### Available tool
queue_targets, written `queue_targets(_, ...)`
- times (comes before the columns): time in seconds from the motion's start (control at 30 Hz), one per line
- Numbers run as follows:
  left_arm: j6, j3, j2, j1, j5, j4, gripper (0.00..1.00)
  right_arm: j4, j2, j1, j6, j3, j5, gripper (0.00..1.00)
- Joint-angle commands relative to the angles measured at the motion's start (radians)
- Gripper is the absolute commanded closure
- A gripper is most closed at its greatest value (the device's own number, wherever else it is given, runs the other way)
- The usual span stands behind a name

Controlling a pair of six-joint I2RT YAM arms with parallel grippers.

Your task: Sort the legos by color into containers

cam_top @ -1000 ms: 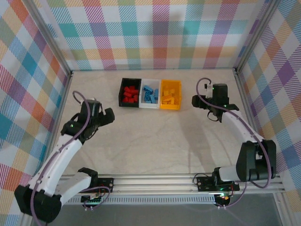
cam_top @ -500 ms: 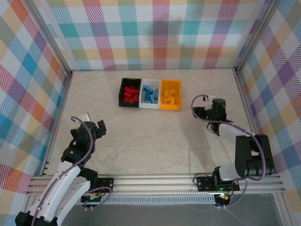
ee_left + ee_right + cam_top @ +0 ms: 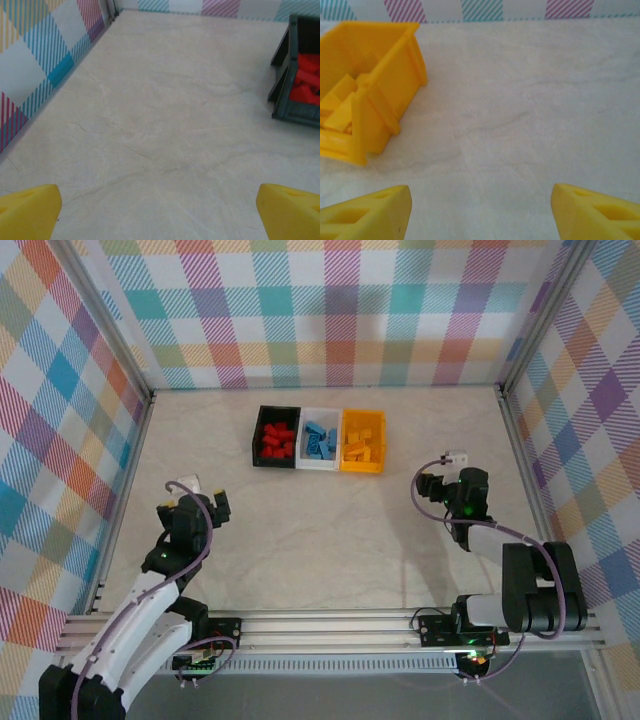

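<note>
Two arms are now drawn back from the bins toward the near edge: left gripper (image 3: 160,212) jaws wide apart, holding nothing; right gripper (image 3: 480,205) jaws apart, likewise. Three containers stand touching in a row, far middle of the surface (image 3: 330,530): black bin (image 3: 257,440) with red legos (image 3: 277,440), white bin (image 3: 318,466) with blue legos (image 3: 320,440), yellow bin (image 3: 382,440) with yellow legos (image 3: 362,448). Every brick in view lies binned by color, so sorting appears complete. Nothing stands between arms and bins.

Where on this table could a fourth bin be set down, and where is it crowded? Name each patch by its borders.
Free: the broad table stretch between the bins and the left gripper and right gripper; also beside the black bin and the yellow bin, out to the walls. Crowded: the white bin, wedged between those two.
</note>
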Motion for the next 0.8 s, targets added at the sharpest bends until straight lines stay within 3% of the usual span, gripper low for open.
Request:
queue_targets(0.0, 0.052, 0.037, 0.027, 0.016, -0.009, 0.089, 0.0, 0.083, 0.032, -0.007, -0.005, 0.022, -0.006, 0.26)
queue_targets(0.1, 0.063, 0.036, 0.063, 0.03, -0.009, 0.114, 0.0, 0.111, 0.068, -0.007, -0.017, 0.018, -0.027, 0.27)
queue_targets(0.3, 0.098, 0.042, 0.153, 0.061, 0.019, 0.2, 0.0, 0.419, 0.192, -0.009, 0.0, -0.09, 0.01, 0.25)
queue_targets(0.4, 0.114, 0.049, 0.22, 0.076, 0.043, 0.263, 0.0, 0.24, 0.199, -0.008, 0.019, 0.008, 0.047, 0.24)
queue_targets(0.47, 0.116, 0.049, 0.274, 0.081, 0.058, 0.325, 0.0, 0.219, 0.196, -0.024, 0.023, 0.016, 0.023, 0.15)
queue_targets(0.53, 0.116, 0.045, 0.337, 0.084, 0.074, 0.39, 0.0, 0.222, 0.195, -0.024, 0.022, 0.013, 0.023, 0.0)
queue_targets(0.77, 0.147, 0.057, 0.56, 0.086, 0.128, 0.593, 0.0, 0.227, 0.195, -0.023, 0.023, 0.012, 0.023, 0.0)
